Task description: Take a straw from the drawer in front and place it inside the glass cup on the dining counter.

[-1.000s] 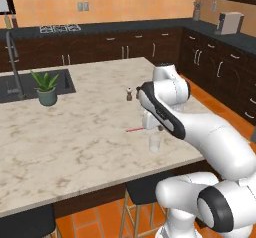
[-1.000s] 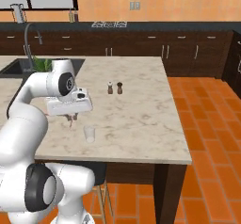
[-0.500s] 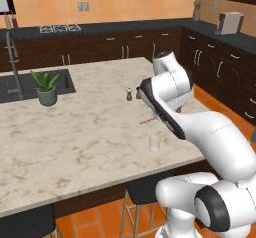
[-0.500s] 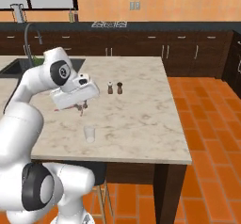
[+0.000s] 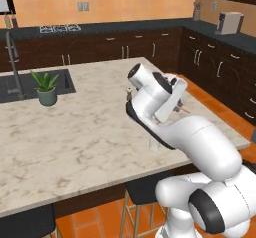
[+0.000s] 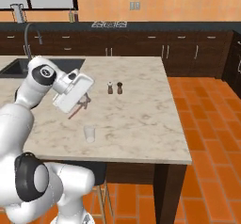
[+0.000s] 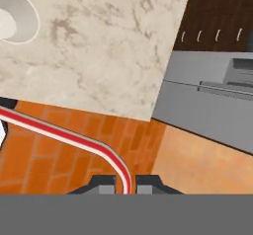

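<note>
Pinching the straw between closed fingers of the gripper, raised above the dining counter, straw slanting down toward the glass cup. Cup upright near the counter's front edge, shakers farther back.

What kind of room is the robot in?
It looks like a home kitchen. There is a big marble-topped dining counter with a sink and a curved tap, a stovetop on the dark back counter, and salt and pepper shakers.
</note>
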